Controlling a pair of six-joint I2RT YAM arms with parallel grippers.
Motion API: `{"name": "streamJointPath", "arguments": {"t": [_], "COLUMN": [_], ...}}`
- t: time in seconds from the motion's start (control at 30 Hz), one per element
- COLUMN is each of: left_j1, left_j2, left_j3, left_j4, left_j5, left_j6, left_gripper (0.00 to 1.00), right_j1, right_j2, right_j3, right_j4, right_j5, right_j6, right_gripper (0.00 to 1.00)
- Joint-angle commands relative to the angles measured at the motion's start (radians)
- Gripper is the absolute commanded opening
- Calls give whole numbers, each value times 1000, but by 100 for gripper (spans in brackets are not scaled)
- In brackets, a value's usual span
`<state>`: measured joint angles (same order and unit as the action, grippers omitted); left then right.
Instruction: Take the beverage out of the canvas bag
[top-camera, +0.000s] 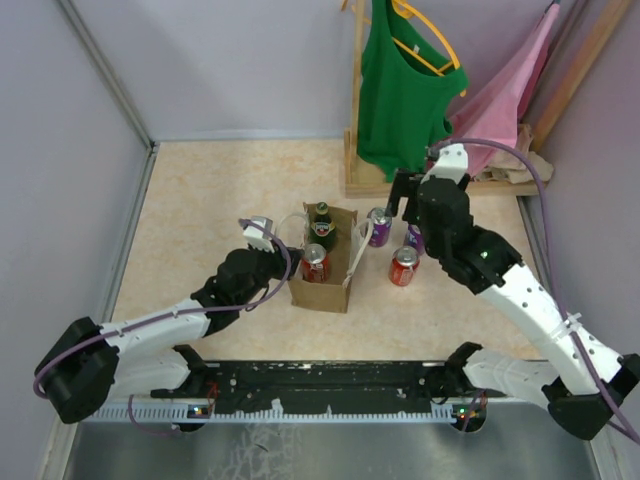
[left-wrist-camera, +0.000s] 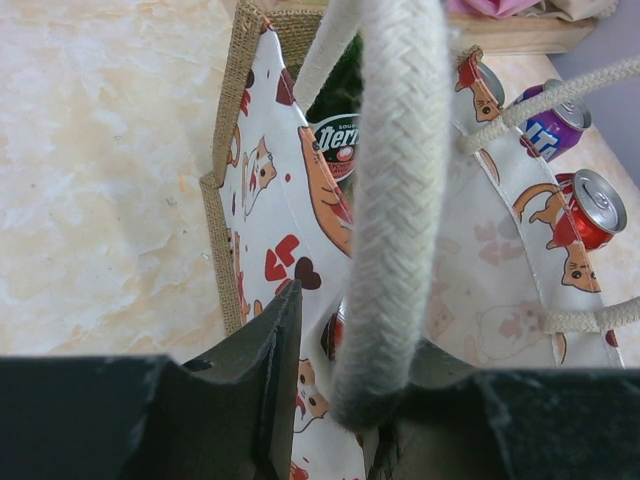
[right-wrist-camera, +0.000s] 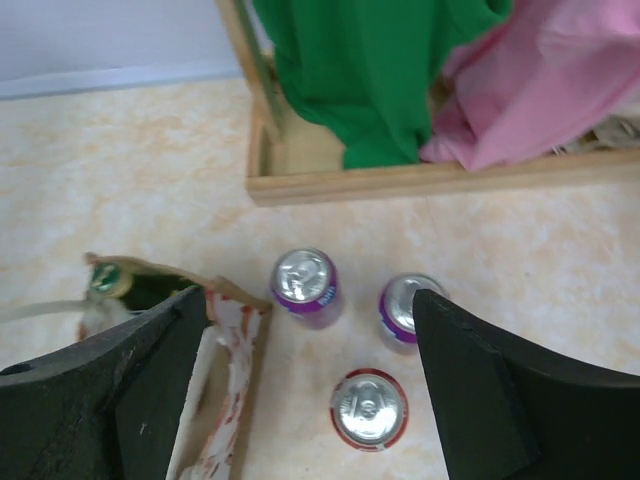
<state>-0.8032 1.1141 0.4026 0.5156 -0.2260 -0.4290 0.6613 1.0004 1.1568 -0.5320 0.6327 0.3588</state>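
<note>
The tan canvas bag (top-camera: 322, 290) stands upright mid-table, with a cat-print lining (left-wrist-camera: 265, 200). Inside it are a green bottle (top-camera: 321, 222) and a red can (top-camera: 315, 264). My left gripper (top-camera: 262, 232) is at the bag's left side, part open at one white rope handle (left-wrist-camera: 395, 200). My right gripper (top-camera: 403, 200) is open and empty, hovering above the cans just right of the bag. In the right wrist view its gripper (right-wrist-camera: 310, 300) spans a purple can (right-wrist-camera: 303, 280), and the bag's edge (right-wrist-camera: 225, 340) and bottle cap (right-wrist-camera: 103, 280) show at left.
Three cans stand right of the bag: a purple can (top-camera: 379, 226), a second purple can (right-wrist-camera: 400, 305) and a red can (top-camera: 403, 266). A wooden clothes rack (top-camera: 358, 150) with a green shirt (top-camera: 400, 90) and pink cloth (top-camera: 500, 90) stands behind them.
</note>
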Motion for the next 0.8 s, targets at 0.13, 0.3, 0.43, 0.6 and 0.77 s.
{"name": "streamJointPath", "arguments": {"t": [0.13,0.3,0.43,0.6,0.77], "left_j1": [-7,-7,-7,-6,-7], "left_j2": [26,5,-14,-29,-30], "left_j3": [19,7,-3,-7,-4], "left_j4": [-58,-66,-81,-89,-88], "left_j5": [8,-3,-11,-15,-7], "left_j6": [19,19,14,12,14], "left_gripper": [33,17,11,7,6], "right_j1": [258,304,308,309,312], "right_j2": [194,290,347,400,441], "right_j3": [162,198,195,161,128], "right_j4": [71,79,67,48,57], "right_j5": [35,-71,-140,-227,-328], "right_j6": [-183,-206,-194,-177,-168], "right_gripper": [81,80,80,84,87]}}
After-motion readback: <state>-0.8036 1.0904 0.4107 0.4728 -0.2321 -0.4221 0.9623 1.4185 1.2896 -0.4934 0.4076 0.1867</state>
